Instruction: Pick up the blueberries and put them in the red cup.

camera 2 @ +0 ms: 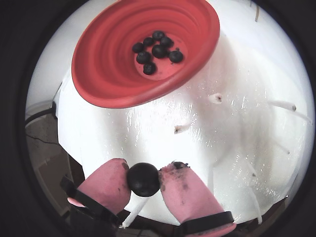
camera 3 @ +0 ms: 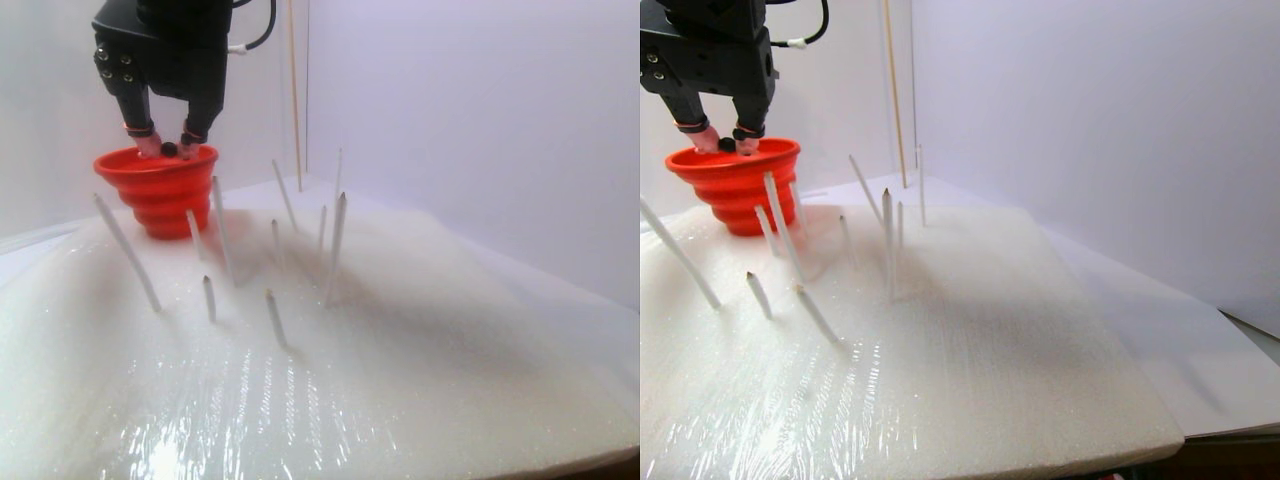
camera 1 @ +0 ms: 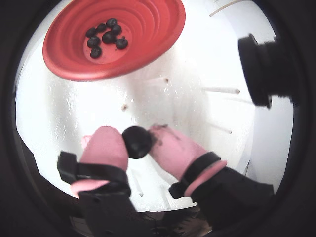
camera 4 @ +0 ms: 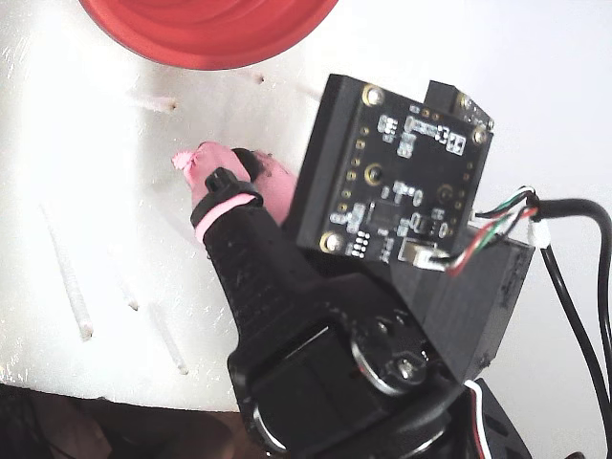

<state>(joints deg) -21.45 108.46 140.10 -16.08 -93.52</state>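
In both wrist views my gripper [camera 1: 137,134] [camera 2: 143,172] is shut on one dark round blueberry [camera 1: 137,143] [camera 2: 143,180], pinched between two pink fingertips above the white foam. The red cup [camera 1: 148,29] [camera 2: 108,69] lies ahead of the jaws, with several blueberries [camera 1: 106,37] [camera 2: 155,49] on its bottom. In the stereo pair view the gripper [camera 3: 168,150] hangs at the near rim of the red cup [camera 3: 160,200], far left at the back. The fixed view shows the pink fingers [camera 4: 206,163] just below the cup [camera 4: 206,29].
Thin white sticks [camera 3: 335,240] stand tilted in the white foam pad [camera 3: 420,340] to the right of the cup and in front of it. A tall wooden rod [camera 3: 293,90] rises behind. A black camera module [camera 1: 261,69] and its circuit board [camera 4: 402,182] ride beside the gripper.
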